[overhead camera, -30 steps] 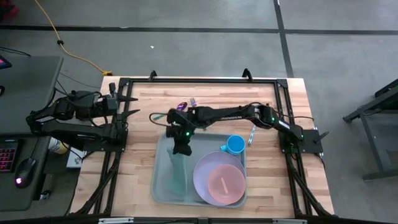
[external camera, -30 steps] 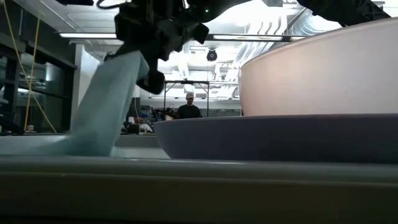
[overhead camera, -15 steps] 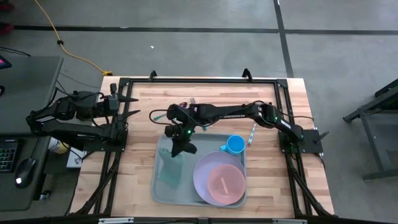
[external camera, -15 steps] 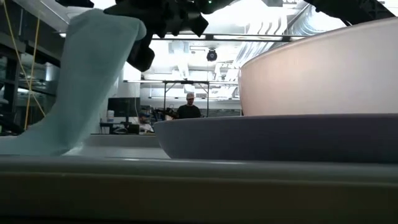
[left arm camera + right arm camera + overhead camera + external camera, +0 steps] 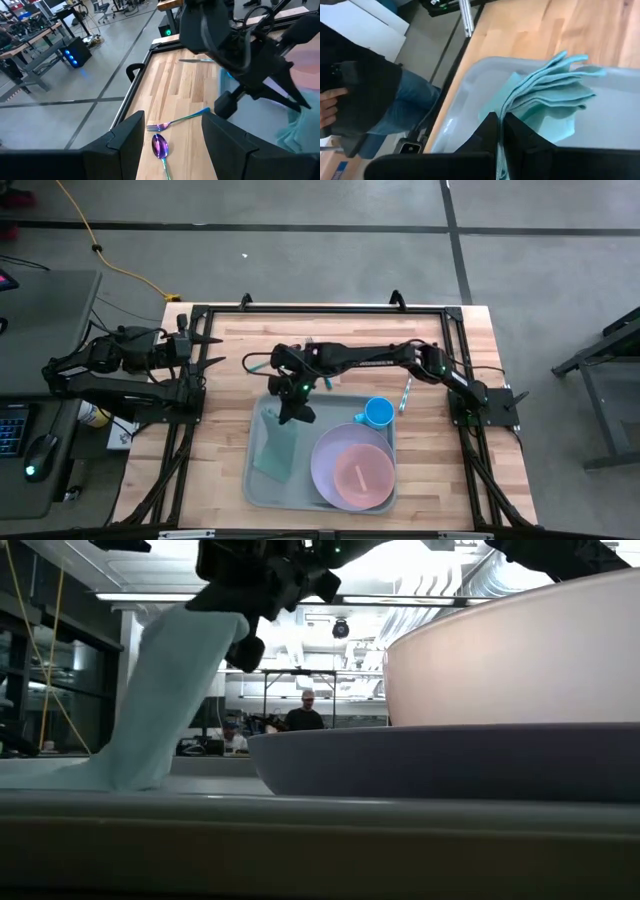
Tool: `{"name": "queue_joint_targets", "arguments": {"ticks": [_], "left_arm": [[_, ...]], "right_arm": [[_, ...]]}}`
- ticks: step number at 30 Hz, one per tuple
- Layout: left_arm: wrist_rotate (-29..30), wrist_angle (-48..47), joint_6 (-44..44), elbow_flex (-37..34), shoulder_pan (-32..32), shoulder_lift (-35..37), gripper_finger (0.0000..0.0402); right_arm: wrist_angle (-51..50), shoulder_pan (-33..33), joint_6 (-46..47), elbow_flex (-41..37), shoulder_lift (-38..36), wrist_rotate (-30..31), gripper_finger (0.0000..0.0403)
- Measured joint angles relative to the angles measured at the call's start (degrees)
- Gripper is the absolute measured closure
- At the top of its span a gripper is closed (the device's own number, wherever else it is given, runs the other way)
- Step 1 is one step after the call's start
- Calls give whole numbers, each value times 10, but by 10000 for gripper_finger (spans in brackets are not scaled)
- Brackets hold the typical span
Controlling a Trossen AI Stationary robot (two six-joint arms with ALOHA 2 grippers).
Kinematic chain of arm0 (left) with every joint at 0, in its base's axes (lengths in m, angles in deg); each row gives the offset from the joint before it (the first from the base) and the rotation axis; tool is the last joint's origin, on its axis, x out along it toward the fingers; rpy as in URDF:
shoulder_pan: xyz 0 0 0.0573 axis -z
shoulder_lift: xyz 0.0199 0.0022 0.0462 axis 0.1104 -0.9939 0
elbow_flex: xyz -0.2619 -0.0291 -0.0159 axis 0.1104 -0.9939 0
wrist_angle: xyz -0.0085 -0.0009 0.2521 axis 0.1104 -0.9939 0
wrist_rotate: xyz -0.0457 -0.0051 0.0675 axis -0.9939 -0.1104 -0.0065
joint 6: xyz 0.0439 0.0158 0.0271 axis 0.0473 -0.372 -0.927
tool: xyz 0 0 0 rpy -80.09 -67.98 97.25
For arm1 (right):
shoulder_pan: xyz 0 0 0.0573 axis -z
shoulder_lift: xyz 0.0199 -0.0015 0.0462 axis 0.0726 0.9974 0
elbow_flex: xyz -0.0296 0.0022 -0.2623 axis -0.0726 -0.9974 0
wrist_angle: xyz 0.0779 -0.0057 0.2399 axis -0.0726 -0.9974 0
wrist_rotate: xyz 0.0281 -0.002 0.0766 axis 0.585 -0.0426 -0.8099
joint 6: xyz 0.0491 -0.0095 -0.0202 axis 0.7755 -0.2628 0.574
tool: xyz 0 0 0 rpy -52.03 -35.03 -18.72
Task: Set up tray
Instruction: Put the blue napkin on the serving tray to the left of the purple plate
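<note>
Tray [image 5: 262, 480] setup centres on the pale grey-green rectangle at the table's near edge, where a lavender plate [image 5: 330, 470] carrying a pink bowl [image 5: 362, 474] fills its right half and a blue cup [image 5: 378, 412] stands at the far right corner, which leaves the left strip free. Over that strip the right gripper [image 5: 292, 414] has its fingers clamped on a teal cloth [image 5: 275, 448], whose lower end trails onto the tray floor, probably so it can be laid out flat there. Farther back a fork [image 5: 176, 121] and spoon [image 5: 161, 147] lie on the bare wood, while the left gripper [image 5: 212, 350], fingers apart, waits at the table's left edge.
</note>
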Motion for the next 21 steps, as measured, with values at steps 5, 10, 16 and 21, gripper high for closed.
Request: {"name": "queue_joint_targets", "arguments": {"ticks": [5, 10, 16, 21], "left_arm": [[-2, 0, 0, 0, 0, 0, 174], [-2, 0, 0, 0, 0, 0, 174], [-2, 0, 0, 0, 0, 0, 174], [-3, 0, 0, 0, 0, 0, 174]], "right_arm": [[-45, 12, -14, 0, 0, 26, 387], [-65, 24, -18, 0, 0, 29, 330], [-76, 40, -12, 0, -1, 29, 257], [-81, 59, -8, -1, -28, 51, 235]]}}
